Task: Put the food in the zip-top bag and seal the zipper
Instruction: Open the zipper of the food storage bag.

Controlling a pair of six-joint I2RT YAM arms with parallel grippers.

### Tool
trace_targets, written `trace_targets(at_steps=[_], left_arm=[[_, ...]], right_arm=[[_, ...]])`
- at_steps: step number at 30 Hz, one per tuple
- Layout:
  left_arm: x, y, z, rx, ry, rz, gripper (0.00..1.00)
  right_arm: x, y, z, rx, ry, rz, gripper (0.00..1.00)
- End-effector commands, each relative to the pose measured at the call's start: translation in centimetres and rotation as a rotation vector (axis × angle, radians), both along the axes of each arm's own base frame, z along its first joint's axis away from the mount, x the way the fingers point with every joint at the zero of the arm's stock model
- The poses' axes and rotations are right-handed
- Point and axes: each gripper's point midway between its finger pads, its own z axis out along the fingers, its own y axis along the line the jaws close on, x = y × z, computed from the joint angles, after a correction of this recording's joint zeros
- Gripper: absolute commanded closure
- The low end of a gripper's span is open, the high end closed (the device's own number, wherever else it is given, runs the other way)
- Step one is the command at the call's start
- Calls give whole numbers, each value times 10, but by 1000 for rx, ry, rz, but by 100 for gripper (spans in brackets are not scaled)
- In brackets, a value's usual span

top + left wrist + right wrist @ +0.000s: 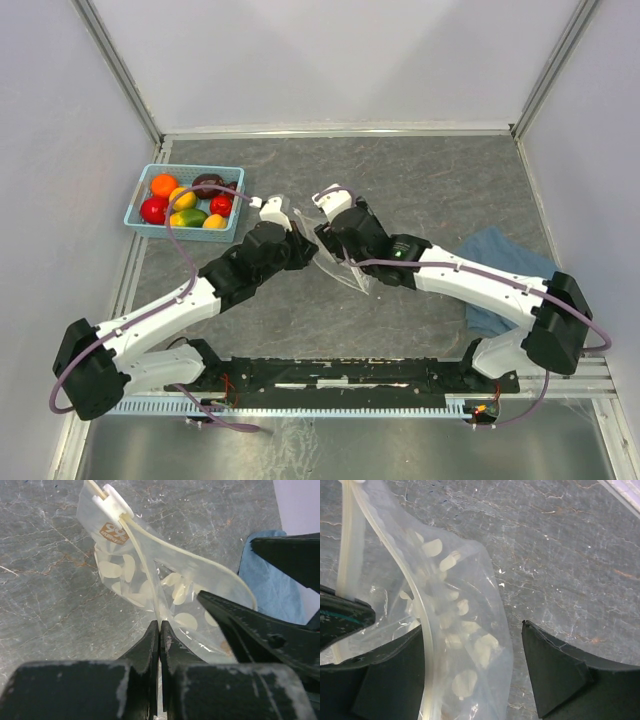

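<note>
Mid-tabletop (420, 180), the left fingers (150, 652) are clenched on one lip of the zip-top bag (145, 580). The right fingers (555, 675) stand released, spread wide with the bag's other side between them, pinching nothing. The zipper (350, 545) is parted and the mouth gapes a little; the bag looks to hold nothing. Farther back on the left, the food (185, 198) all lies in the blue basket (178, 233). I judge that only the opening is under way; loading and sealing are left.

Grey marble-patterned tabletop (420, 180), pale lilac enclosure walls (330, 60), aluminium corner posts (118, 70), even soft light
</note>
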Motion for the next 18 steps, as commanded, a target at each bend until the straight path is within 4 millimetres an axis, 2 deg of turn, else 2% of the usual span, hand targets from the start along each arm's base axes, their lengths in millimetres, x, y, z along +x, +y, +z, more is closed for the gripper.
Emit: trace_targets(at_steps=[1,8,11,14,18], left_arm=[[11,-7,47,-76,-108,28,97],[17,-8,60,-81,-129,79,97],[20,-8,60,-67,-124,89,97],[19,-8,58,-55,-119,82,97],[17,-7,56,-48,-113,72,97]], right_arm=[[1,14,16,66,22,-18,21],[1,17,24,58,25,-48,18],[1,12,25,40,13,-75,19],[3,0,27,9,-14,-111,22],[5,-13,28,-36,-54,-137,32]])
